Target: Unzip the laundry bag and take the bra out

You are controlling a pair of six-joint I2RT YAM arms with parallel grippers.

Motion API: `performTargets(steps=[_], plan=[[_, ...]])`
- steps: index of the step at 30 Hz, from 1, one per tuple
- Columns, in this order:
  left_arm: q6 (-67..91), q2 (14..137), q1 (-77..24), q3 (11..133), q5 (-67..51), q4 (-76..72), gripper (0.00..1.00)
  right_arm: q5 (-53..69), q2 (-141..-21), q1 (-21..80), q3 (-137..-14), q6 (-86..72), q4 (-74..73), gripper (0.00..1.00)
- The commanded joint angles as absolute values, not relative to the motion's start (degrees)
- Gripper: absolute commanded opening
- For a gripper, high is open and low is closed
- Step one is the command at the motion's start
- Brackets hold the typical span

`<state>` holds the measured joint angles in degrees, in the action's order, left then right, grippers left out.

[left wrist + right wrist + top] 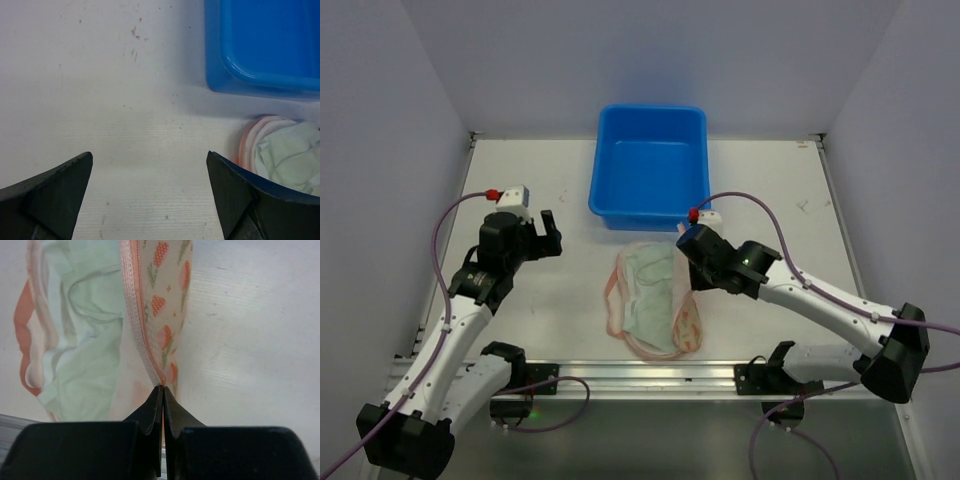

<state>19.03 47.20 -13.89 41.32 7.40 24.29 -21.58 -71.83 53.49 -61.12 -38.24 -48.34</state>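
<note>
The laundry bag lies open on the table in front of the blue tub, its printed flap lifted on the right. The pale mint bra lies exposed inside it and shows in the right wrist view and at the right edge of the left wrist view. My right gripper is shut on the bag's pink zipper edge, pinching it at the fingertips. My left gripper is open and empty over bare table, left of the bag.
The blue tub stands empty at the back centre, just beyond the bag; its corner shows in the left wrist view. A metal rail runs along the table's near edge. White walls close in the sides.
</note>
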Motion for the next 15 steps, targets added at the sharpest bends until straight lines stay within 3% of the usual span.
performTargets(steps=[1, 10, 15], plan=[[17.6, 47.6, -13.5, 40.7, 5.5, 21.1, 1.00, -23.1, -66.4, 51.2, -58.1, -39.8, -48.5, 0.00], [17.1, 48.4, -13.5, 40.4, 3.4, 20.5, 1.00, -23.6, -59.5, 44.8, -53.0, -39.5, -50.3, 0.09], [16.6, 49.0, -13.5, 40.3, 1.4, 20.2, 1.00, -25.2, -57.5, 39.3, -53.2, -38.6, -52.9, 0.27]])
